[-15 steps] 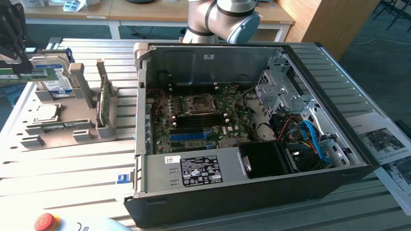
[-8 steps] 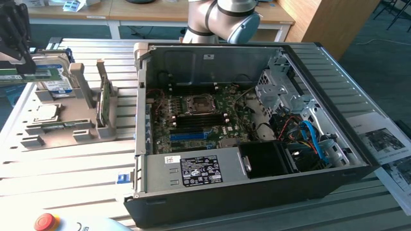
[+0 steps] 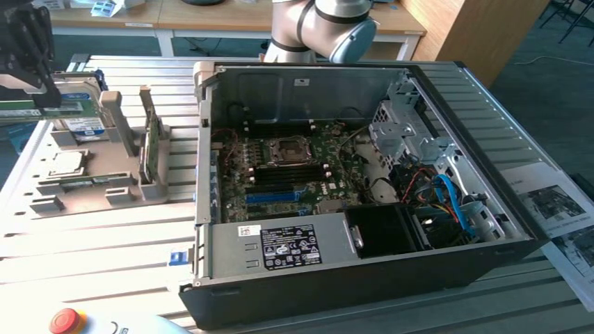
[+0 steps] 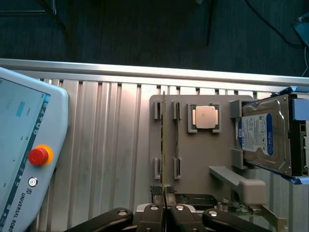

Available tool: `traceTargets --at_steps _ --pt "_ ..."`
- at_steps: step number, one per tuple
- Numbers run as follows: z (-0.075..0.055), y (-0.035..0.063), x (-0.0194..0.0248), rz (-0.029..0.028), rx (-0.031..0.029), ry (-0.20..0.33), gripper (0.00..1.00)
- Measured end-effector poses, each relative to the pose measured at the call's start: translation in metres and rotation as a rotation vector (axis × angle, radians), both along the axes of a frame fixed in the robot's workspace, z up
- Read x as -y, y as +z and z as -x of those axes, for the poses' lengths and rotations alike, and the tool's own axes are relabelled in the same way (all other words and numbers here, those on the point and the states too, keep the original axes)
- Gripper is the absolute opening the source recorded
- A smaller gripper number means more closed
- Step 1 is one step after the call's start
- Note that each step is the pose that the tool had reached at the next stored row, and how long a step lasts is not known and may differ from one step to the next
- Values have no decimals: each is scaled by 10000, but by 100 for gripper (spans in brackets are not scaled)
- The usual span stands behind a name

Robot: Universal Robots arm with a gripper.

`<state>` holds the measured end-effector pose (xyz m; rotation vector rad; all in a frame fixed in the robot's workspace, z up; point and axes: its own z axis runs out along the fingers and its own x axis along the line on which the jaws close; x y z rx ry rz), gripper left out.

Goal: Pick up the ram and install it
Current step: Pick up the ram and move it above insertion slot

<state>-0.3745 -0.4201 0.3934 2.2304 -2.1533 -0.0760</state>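
Claw [image 4: 164, 199] closed on ram [image 4: 164, 140]; grey tray [image 4: 193, 159] holds processor chip [image 4: 204, 117], hard drive [image 4: 263, 140]; computer case [image 3: 371, 278] open.

surface [image 3: 93, 236]: ribbed bare metal, pale, with a dull sheen
ram [image 4: 164, 145]: thin green circuit board, seen edge-on
claw [image 4: 165, 208]: black satin finish, bright metal screw heads
holder tray [image 4: 193, 159]: smooth grey matt plastic
processor chip [image 4: 204, 117]: silver metal lid, softly reflective
hard drive [image 4: 263, 137]: silvery metal body, glossy blue-and-white label
computer case [image 3: 371, 285]: matt black outside, bare grey sheet metal inside
teach pendant [image 4: 29, 121]: smooth pale plastic, glossy red button
desk [image 3: 232, 17]: smooth light wood
printed sheets [image 3: 557, 202]: paper
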Motion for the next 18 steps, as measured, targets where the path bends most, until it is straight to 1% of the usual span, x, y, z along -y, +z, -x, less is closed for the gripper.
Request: traceTargets --at_steps 8,18 --pt "-121 0 20 0 -4 0 12" --pt "-342 0 53 0 -22 0 12"
